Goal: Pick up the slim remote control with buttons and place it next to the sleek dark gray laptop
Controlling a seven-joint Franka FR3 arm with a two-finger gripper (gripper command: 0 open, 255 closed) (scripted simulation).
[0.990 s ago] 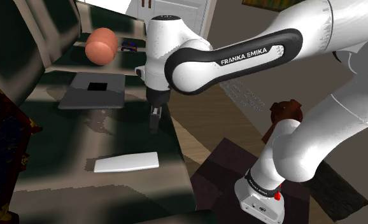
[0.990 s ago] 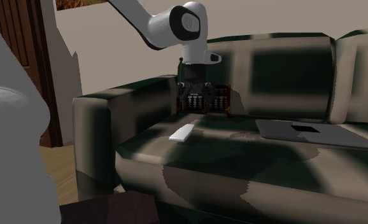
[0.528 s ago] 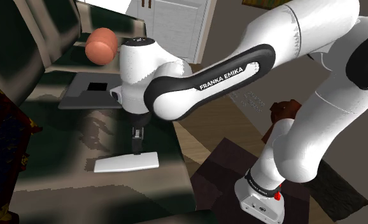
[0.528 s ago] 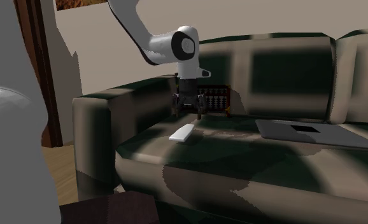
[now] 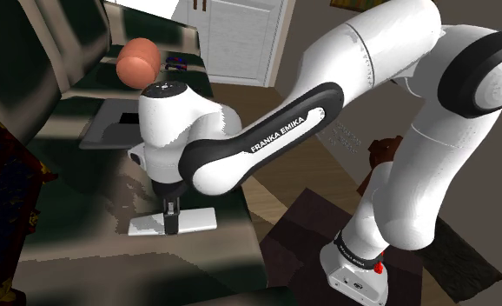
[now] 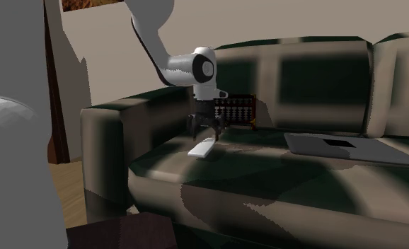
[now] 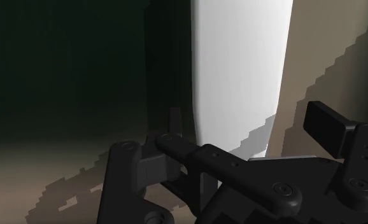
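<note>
1. One remote (image 5: 199,217) (image 6: 202,148) (image 7: 240,70), drawn as a plain white flat slab, lies flat on the seat of the sofa (image 6: 267,191). It is toward the armrest end at the second exterior view's left.
2. One grey laptop (image 5: 110,129) (image 6: 352,148) lies closed and flat on the same seat, with a dark square on its lid. It is well apart from the remote.
3. Two black fingers (image 5: 170,219) (image 7: 326,124) stand wide open, one on each long side of the remote. In the wrist view a narrow strip of cushion shows between each finger and the slab, so nothing is clasped.
4. One white arm (image 5: 267,143) bends down over the seat from its stand.
5. One pinkish ball (image 5: 138,61) sits beyond the laptop in the shoulder view. One dark frame of beads (image 6: 238,112) stands against the sofa's back.
6. Half a second ago the fingers hung above the cushion by the remote's end; now they are lower and straddle it, spread as wide as before. The remote and laptop lie where they did.
</note>
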